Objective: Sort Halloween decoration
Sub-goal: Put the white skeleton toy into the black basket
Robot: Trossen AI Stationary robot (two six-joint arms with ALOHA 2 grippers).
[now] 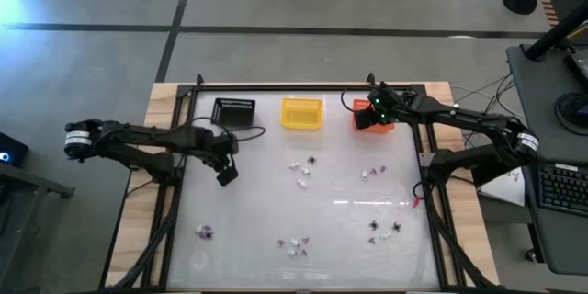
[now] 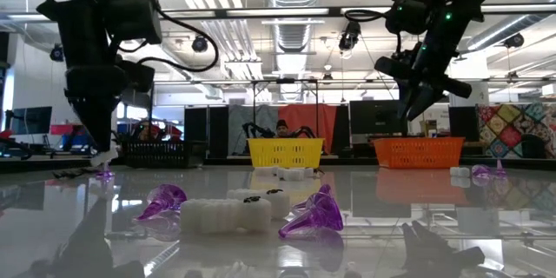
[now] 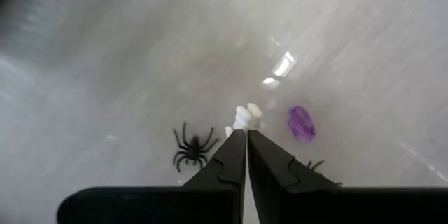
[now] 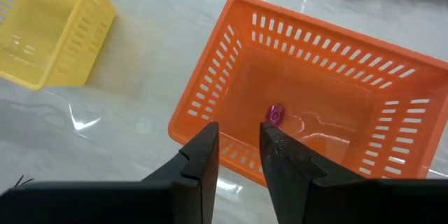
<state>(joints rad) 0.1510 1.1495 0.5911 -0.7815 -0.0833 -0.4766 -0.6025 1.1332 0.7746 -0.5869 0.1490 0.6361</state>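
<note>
Three baskets stand in a row along the far edge of the counter [image 1: 248,211]: one basket [image 1: 233,112] at the left, a second basket [image 1: 301,114] in the middle, a third basket [image 1: 372,118] at the right. The right pincer [image 1: 375,108] hangs over the third basket, in which a single trinket [image 4: 275,115] lies on the floor. The left pincer [image 1: 227,175] sits in front of the first basket (nearer the counter's middle). Trinkets are scattered in small clusters: one cluster [image 1: 303,168] before the middle basket, another [image 1: 372,174] to its right, others along the near edge [image 1: 294,245], and one [image 1: 206,232] at the near left.
</note>
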